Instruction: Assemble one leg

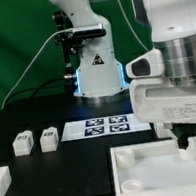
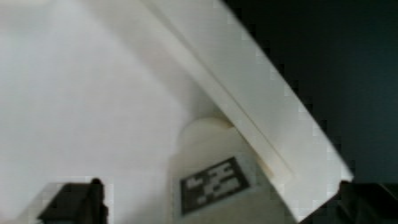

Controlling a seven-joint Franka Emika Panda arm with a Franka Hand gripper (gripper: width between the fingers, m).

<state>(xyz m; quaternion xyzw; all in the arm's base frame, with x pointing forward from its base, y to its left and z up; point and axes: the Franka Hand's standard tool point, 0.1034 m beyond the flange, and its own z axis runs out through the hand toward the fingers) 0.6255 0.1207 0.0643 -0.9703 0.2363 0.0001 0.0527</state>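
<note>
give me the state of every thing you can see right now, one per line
end effector: low over the tray-like piece, open
leg with tag: beside the tray-like piece's rim, between the fingertips; contact unclear
tray-like piece: lying flat on the table
two loose legs: resting side by side on the table, apart from the arm
marker board: flat on the table

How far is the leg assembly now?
Done: one leg stands in the white tray's corner. In hand: the end effector hovers over it, fingers apart, gripping nothing. Left: whether it is fastened cannot be told; two more legs wait on the table.
</note>
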